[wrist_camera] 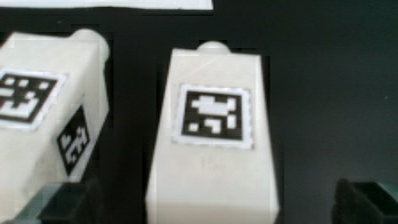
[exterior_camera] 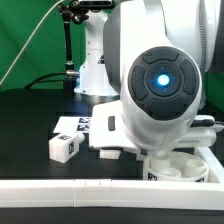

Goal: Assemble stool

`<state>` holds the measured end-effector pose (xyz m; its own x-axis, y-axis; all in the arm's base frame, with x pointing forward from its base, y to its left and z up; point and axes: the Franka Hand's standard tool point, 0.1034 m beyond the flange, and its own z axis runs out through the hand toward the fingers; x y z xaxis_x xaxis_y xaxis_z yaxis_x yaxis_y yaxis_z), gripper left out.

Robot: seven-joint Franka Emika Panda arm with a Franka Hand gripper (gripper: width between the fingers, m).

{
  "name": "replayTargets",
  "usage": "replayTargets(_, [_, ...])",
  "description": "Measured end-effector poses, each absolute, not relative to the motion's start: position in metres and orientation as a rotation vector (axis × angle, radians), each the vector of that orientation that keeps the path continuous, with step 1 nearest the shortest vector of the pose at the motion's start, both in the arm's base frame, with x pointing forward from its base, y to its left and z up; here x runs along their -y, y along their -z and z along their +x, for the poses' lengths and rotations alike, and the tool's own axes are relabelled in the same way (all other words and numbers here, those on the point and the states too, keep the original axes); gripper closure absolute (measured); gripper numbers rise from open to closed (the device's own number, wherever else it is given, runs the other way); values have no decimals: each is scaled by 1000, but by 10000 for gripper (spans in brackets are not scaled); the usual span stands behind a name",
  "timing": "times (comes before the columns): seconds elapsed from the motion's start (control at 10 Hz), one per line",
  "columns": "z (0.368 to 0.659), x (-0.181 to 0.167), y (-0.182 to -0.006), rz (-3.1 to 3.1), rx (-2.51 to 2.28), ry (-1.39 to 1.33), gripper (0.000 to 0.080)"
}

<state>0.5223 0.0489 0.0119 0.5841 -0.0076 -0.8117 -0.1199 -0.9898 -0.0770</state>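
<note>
Two white block legs lie side by side on the black table in the wrist view. One leg (wrist_camera: 214, 120) sits in the middle with a square tag on top, and the other leg (wrist_camera: 50, 110) is beside it. My gripper (wrist_camera: 214, 205) is open. Its dark fingertips (wrist_camera: 54, 205) stand on either side of the middle leg, apart from it. In the exterior view another leg (exterior_camera: 63, 147) lies alone on the table. The round seat (exterior_camera: 178, 168) shows partly below the arm's body. The arm hides the gripper in that view.
The marker board (exterior_camera: 78, 125) lies flat behind the lone leg. A long white rail (exterior_camera: 60, 190) runs along the front edge. The arm's big joint housing (exterior_camera: 160, 85) fills the exterior view's right. A white stand (exterior_camera: 92, 65) rises at the back.
</note>
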Motion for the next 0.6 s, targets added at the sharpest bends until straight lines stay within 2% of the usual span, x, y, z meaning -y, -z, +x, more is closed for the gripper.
replayTargets(0.3, [519,-49,-6,-2691,-112,-1364,151])
replayTargets(0.5, [519,-49,-6,-2691,-112,-1365,180])
replayTargets(0.6, [519,-49,-6,-2691,-112,-1365,363])
